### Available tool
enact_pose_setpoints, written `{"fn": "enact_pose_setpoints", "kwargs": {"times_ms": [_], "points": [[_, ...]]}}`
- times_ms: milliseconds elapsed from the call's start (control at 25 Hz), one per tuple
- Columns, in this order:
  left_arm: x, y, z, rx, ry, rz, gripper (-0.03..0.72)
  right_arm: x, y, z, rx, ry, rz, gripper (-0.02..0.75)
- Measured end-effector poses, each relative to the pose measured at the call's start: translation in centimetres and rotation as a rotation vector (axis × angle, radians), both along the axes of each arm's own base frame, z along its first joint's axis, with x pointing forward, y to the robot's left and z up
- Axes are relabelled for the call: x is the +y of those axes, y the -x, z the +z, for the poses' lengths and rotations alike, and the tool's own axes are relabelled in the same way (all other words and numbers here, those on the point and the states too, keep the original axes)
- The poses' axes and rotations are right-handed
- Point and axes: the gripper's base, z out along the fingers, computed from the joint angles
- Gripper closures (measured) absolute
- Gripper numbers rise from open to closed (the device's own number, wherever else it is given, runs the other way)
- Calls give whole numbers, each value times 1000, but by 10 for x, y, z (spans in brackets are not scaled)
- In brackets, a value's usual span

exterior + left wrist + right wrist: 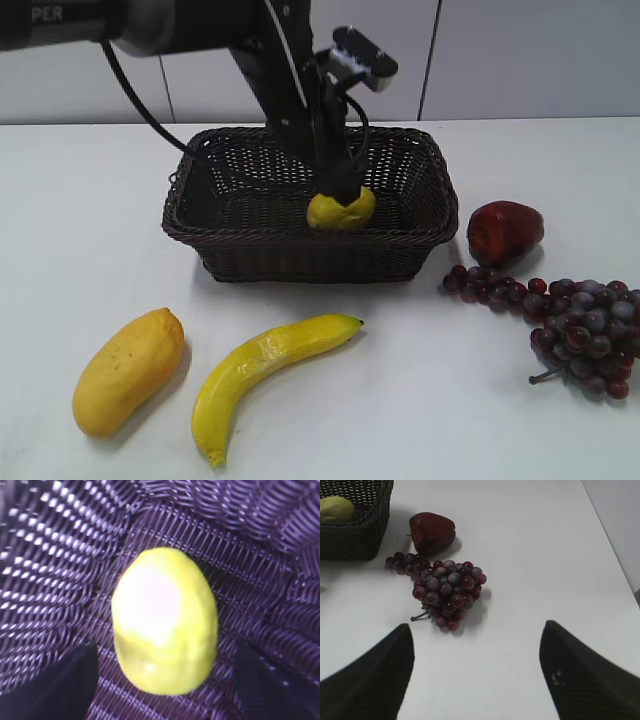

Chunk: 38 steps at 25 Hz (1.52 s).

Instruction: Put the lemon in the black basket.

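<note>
Resting low inside the black basket [250, 215], toward its front wall at about 5 o'clock from the basket's middle, the lemon [340, 210] looks delivered — the left wrist view shows it lying on the woven floor. The left gripper [338, 192] hangs directly over it, and in the wrist view its two dark fingers [65, 680] stand wide apart on either side of the fruit with weave showing between each finger and the skin, so they seem to have let go. By my reading the placing step is at its end; the next move calls only for a straight lift out of the basket, keeping the fingers clear of the lemon and the rim.

The right gripper [475, 675] waits over bare table, fingers spread and holding nothing.

Outward from the basket — one red apple [505, 230] at 3 o'clock, one bunch of dark grapes [575, 325] at 4 o'clock, one banana [265, 375] at 6 o'clock, one mango [128, 370] at 7 o'clock. One lemon, one basket, two grippers.
</note>
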Motion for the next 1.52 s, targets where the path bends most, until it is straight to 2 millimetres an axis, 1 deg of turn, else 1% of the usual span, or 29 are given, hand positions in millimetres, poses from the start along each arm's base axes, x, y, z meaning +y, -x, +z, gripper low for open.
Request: {"fn": "enact_pose_setpoints", "kwargs": {"times_ms": [80, 160, 240, 320, 400, 520, 640, 760, 840, 920, 960, 1040, 1320, 1520], "points": [[8, -6, 25, -15, 36, 44, 52, 0, 0, 0, 0, 0, 0, 147], [22, -12, 55, -44, 89, 112, 74, 0, 0, 0, 0, 0, 0, 147], [46, -19, 81, -62, 132, 197, 95, 0, 0, 0, 0, 0, 0, 147], [73, -24, 100, -60, 144, 302, 101, 0, 0, 0, 0, 0, 0, 147], [106, -30, 107, -19, 96, 414, 104, 0, 0, 0, 0, 0, 0, 147], [163, -41, 102, 66, -21, 588, 106, 0, 0, 0, 0, 0, 0, 147], [217, -50, 99, 116, -21, 779, 106, 0, 0, 0, 0, 0, 0, 147], [261, -45, 99, 166, 6, 901, 106, 0, 0, 0, 0, 0, 0, 147], [287, -34, 100, 198, 17, 963, 106, 0, 0, 0, 0, 0, 0, 147], [302, -19, 96, 239, 20, 1005, 106, 0, 0, 0, 0, 0, 0, 147], [306, -8, 95, 260, 19, 1018, 107, 0, 0, 0, 0, 0, 0, 147], [308, 14, 94, 296, 16, 1027, 109, 0, 0, 0, 0, 0, 0, 147], [305, 107, 87, 373, -10, 1023, 110, 0, 0, 0, 0, 0, 0, 147], [306, 170, 73, 398, -25, 1024, 111, 0, 0, 0, 0, 0, 0, 147]]}}
